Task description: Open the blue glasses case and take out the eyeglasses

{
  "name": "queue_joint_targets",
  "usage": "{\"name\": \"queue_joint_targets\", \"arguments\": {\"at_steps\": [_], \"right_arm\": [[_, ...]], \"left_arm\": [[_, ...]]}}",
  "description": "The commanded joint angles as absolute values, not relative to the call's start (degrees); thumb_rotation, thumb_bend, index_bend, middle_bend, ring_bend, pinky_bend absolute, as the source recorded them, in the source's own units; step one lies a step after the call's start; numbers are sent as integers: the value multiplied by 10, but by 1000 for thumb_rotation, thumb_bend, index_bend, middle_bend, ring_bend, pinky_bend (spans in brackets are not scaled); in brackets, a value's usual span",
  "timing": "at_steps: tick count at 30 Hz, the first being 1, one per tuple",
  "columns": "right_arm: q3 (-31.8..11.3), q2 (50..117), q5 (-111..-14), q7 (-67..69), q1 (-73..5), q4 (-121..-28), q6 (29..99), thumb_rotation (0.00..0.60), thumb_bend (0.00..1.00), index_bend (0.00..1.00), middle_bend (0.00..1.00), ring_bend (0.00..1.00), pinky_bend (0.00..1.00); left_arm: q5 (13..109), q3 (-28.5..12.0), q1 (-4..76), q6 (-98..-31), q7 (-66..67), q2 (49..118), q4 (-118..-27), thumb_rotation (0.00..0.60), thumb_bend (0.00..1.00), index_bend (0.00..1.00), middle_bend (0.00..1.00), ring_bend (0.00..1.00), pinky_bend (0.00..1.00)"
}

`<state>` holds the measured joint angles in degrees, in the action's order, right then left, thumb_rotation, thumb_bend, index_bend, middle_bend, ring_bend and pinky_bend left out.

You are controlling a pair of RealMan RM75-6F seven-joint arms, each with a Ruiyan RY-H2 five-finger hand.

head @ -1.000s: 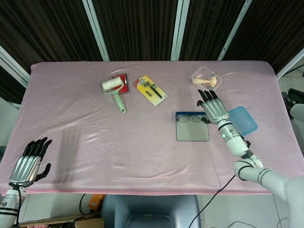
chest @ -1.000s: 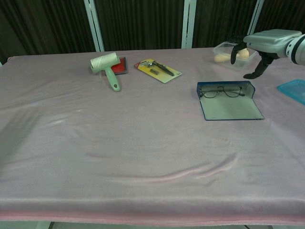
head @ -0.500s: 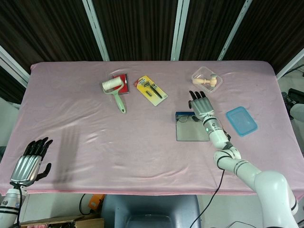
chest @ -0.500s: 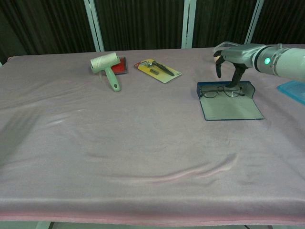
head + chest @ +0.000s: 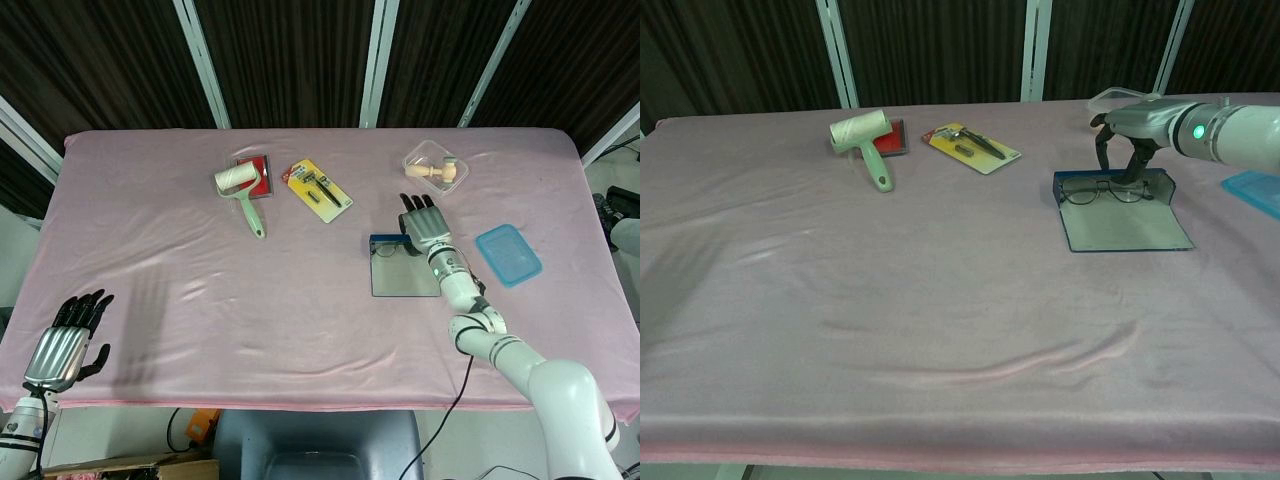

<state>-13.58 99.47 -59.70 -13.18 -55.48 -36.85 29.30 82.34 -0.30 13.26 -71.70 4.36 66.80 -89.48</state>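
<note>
Blue glasses case (image 5: 404,270) lying open near the right side of the bench (image 5: 150,230), lid flat toward the front edge, shallow tray toward the back. Eyeglasses (image 5: 1102,191) resting inside the tray, lenses upright against its back wall, thin dark wire frame.

Judged light and fragile: slender metal rims and a narrow bridge, likely to bend or slip under a hard squeeze. Case also light, apt to slide on the pink cloth if nudged sideways. Best hold probably the bridge or the top of one rim, pinched gently between thumb and fingertip, then lifted straight up clear of the tray wall; lenses better left untouched.

Right robot hand (image 5: 1132,128) poised directly over the back of the case, palm down, fingers curled downward toward the frame, tips close to the right lens or just behind it. Contact with the eyeglasses not clear from either view; nothing visibly held, fingers apart. Forearm reaching in from the right front corner of the bench.

Left robot hand (image 5: 62,345) idle over the left front corner, fingers spread, holding nothing.

Elsewhere, well apart: lint roller (image 5: 242,195), carded razor pack (image 5: 318,189), clear plastic tub (image 5: 435,166), blue lid (image 5: 508,254).
</note>
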Motion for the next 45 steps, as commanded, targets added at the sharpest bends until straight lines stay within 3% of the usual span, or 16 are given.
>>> {"name": "queue_joint_targets", "arguments": {"at_steps": [1, 34, 45], "right_arm": [[-135, 993, -598, -132, -555, -371, 293, 600, 525, 592, 53, 0, 0], [-141, 1001, -600, -117, -552, -362, 299, 600, 530, 672, 82, 18, 0], [-134, 1016, -667, -37, -522, -353, 411, 600, 529, 692, 104, 35, 0]], "left_arm": [[823, -3, 133, -717, 44, 668, -895, 600, 423, 0, 0, 0, 31], [825, -1, 134, -717, 40, 666, -895, 600, 422, 0, 0, 0, 31], [826, 1, 134, -716, 42, 666, -896, 600, 423, 0, 0, 0, 31]]}}
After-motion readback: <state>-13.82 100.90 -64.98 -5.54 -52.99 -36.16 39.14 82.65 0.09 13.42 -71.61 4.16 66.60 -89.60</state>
